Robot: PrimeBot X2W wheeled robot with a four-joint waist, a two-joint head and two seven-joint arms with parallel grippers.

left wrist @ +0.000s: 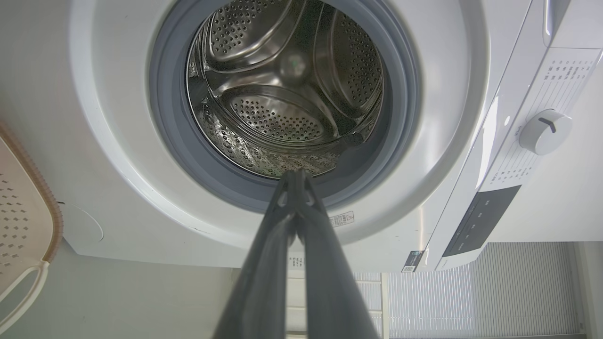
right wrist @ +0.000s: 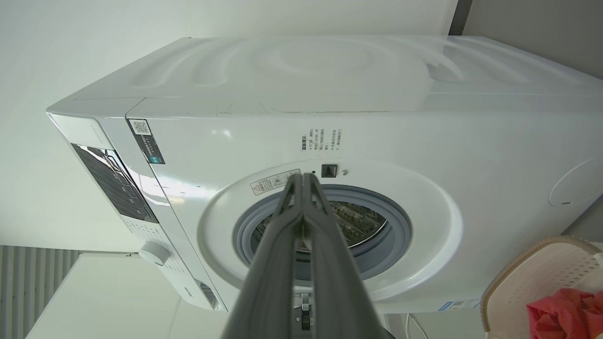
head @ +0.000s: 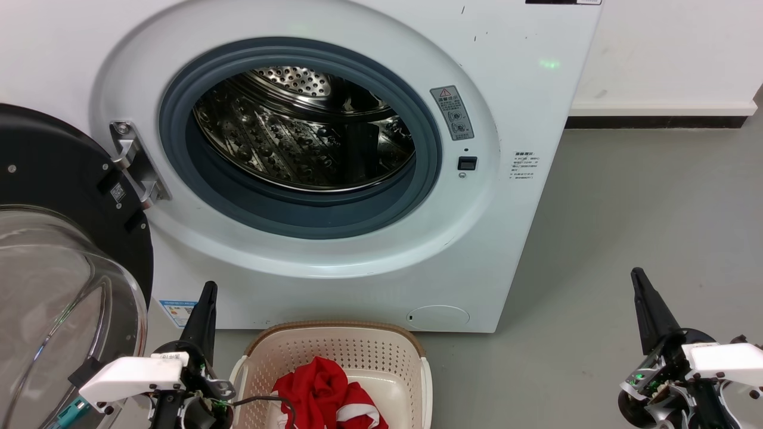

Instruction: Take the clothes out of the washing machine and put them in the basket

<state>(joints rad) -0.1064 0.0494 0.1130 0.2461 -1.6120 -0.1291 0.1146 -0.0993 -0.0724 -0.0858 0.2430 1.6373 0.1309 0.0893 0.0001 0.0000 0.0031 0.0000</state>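
Just right of the left jaws, low between both arms, the red clothes [head: 325, 393] lie bunched in the basket [head: 357, 351], with no clear long axis. Ahead of and above both pairs of jaws, the washing machine [head: 506, 238] stands open and its drum [head: 298, 137] looks bare of cloth, so the job seems about done. Both pairs of jaws are pressed shut and empty. The left arm looks nearer the opening for any last check.

Drum [head: 286, 149] — glossy perforated steel, basket [head: 334, 351] matt plastic, clothes [head: 322, 387] soft cloth
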